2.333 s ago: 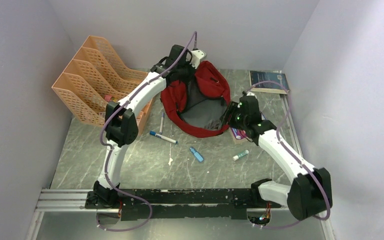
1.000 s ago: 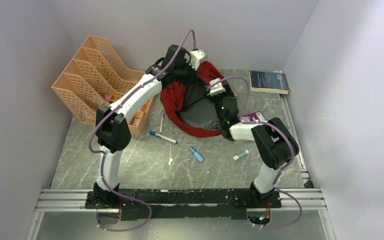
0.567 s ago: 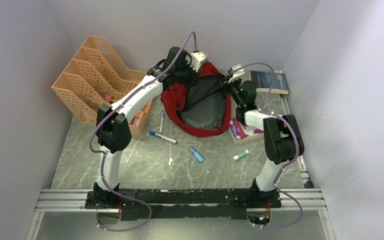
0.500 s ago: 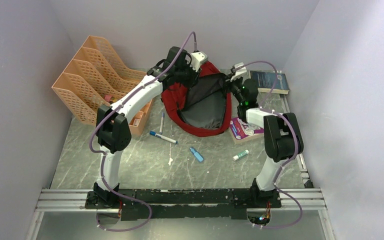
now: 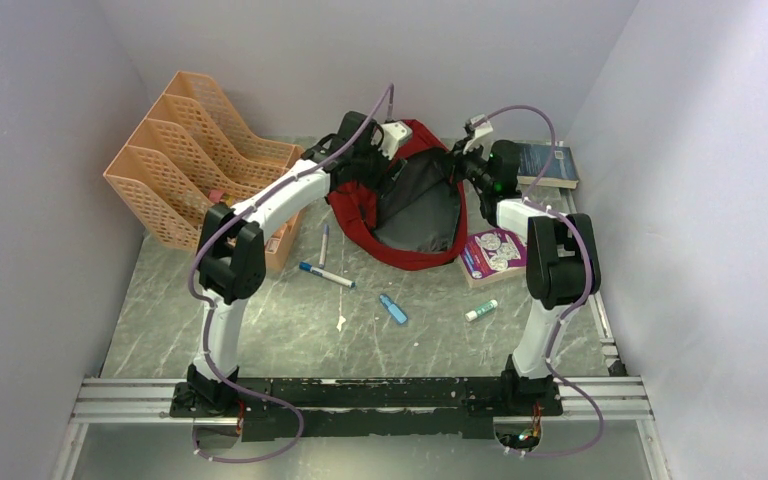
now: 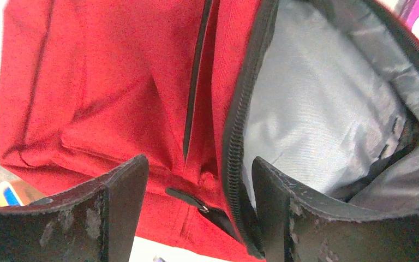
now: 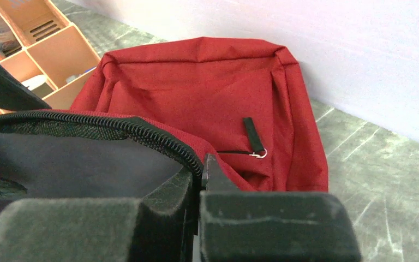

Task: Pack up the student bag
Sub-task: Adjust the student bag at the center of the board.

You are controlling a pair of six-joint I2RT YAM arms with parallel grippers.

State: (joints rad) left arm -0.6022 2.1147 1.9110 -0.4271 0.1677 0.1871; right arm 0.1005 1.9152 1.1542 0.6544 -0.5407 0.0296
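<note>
Student bag [image 5: 415,205] gapes, seemingly empty — right claw [image 7: 201,176] pinching its rim, left claw [image 6: 196,170] wide; marker [image 5: 326,274], purple book [image 5: 493,252] unpacked on desk [image 5: 290,340].

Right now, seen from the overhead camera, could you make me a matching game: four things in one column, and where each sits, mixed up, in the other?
Things:
1. student bag
2. orange file rack
3. dark blue book
4. purple booklet

Places:
A. far right corner
B. far left side
C. back middle, lying open
D. lying flat just right of the bag

Pairs: 1-C, 2-B, 3-A, 4-D
</note>
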